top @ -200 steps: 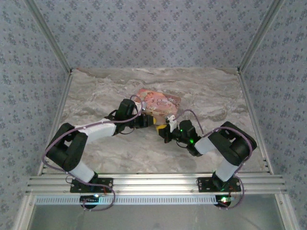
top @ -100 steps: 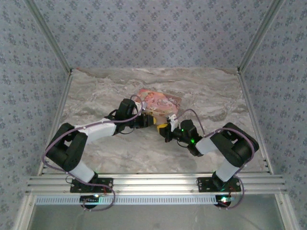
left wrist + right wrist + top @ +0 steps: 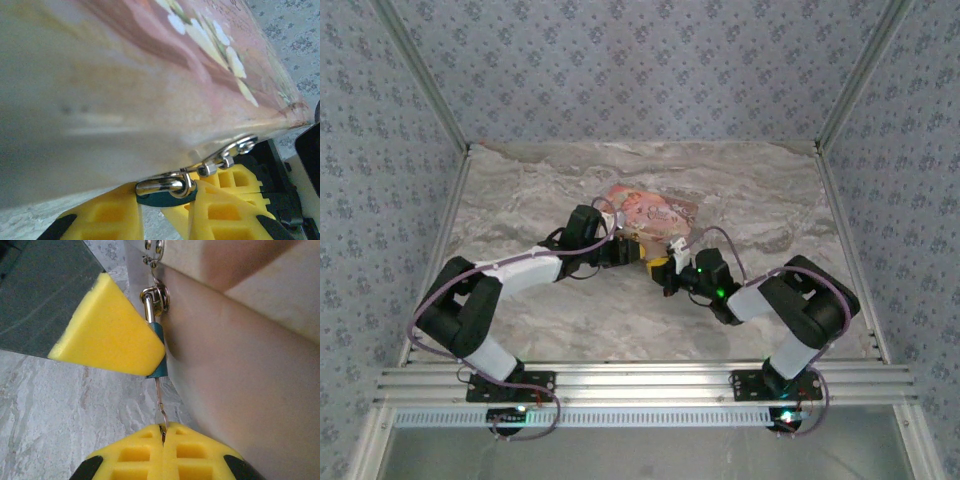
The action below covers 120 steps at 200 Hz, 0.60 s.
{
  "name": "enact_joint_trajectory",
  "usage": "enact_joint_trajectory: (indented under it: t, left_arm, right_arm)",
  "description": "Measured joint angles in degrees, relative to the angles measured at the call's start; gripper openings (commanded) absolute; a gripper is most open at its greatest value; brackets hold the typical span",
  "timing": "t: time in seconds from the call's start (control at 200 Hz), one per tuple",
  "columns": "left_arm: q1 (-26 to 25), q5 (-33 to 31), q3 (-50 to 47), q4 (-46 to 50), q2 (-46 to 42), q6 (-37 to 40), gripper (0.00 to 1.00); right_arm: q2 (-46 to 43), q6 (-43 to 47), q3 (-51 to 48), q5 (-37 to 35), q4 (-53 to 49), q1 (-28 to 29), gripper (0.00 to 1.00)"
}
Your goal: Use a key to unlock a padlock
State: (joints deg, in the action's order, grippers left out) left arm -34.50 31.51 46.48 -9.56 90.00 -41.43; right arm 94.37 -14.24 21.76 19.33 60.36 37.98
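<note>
My left gripper (image 3: 165,202) clamps the teal padlock (image 3: 158,355) in its jaws, and my right gripper (image 3: 162,434) pinches the thin key (image 3: 160,405), both right beside the pink packet (image 3: 645,208). For the padlock I'd expect dense, slick metal, so grip its flat sides.

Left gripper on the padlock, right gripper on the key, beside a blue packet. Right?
No: the packet is pink, not blue, as the top external view shows. The left gripper does hold the padlock, the right gripper the key.

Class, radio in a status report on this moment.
Left hand shut on padlock. Right hand pinching key, tip at padlock's base. Pink packet crowding alongside.
</note>
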Motion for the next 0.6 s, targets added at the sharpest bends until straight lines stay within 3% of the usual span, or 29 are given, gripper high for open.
enact_joint_trajectory:
  t: [0.6]
  left_arm:
    - [0.70, -1.51, 0.37, 0.52, -0.35, -0.07, 0.22]
  right_arm:
    - [-0.74, 6.21, 4.44, -0.74, -8.02, -0.46, 0.00]
